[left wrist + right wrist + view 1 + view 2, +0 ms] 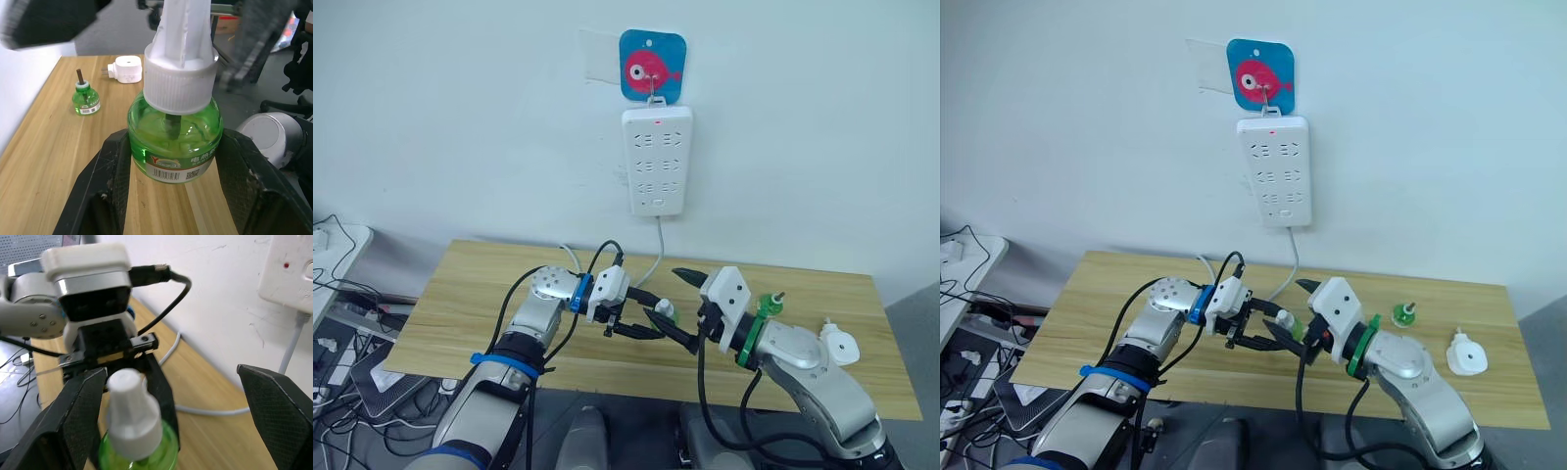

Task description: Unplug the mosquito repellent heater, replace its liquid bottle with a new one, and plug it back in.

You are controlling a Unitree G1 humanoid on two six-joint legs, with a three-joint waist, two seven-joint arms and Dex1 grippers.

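My left gripper (649,323) is shut on a green liquid bottle (171,127) with a white cap, held upright above the table's middle. Its black fingers (105,186) press the bottle's two sides. My right gripper (678,307) is open, its fingers (73,421) spread wide on either side of the cap (128,406) without touching it. The mosquito repellent heater (839,345) lies unplugged on the wooden table (480,294) at the far right. A second green bottle (767,305) with a bare brown wick stands behind my right wrist.
A white power strip (656,162) hangs on the wall from a blue fish hook (652,66), with its cord (656,257) running down to the table's back edge. Cables and a low shelf (333,255) sit to the left of the table.
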